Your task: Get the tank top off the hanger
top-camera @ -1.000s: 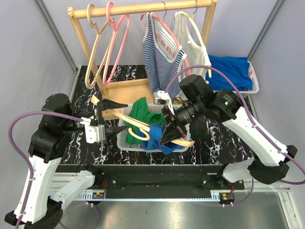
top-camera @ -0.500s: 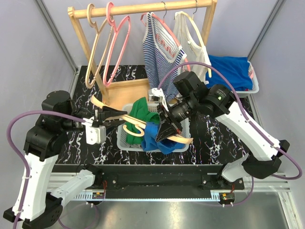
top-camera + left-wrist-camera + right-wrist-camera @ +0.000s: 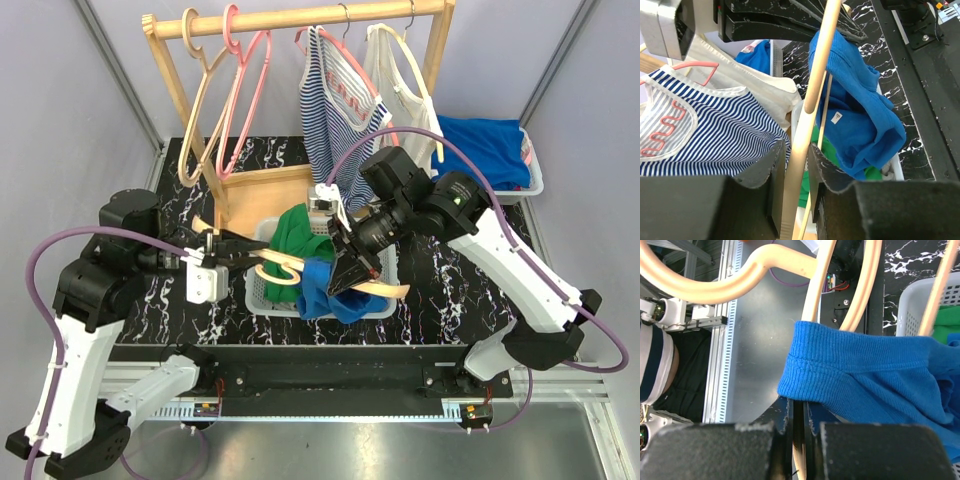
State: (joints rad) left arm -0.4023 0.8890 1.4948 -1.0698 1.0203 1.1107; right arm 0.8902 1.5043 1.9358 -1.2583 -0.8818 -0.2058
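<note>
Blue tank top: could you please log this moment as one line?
left fingers: closed on wooden hanger | right fingers: pinching blue tank top | top draped on hanger over white basket

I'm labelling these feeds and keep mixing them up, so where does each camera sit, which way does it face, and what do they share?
Top external: above and behind the arms, looking down on the table, rack and basket; both arms show.
Left wrist: on the left arm, looking past the left gripper, closed on the hanger, towards a striped top.
Right wrist: on the right arm, looking past the right gripper, pinching the tank top, towards the table's near edge.
Shared: all three show the hanger and blue tank top.
</note>
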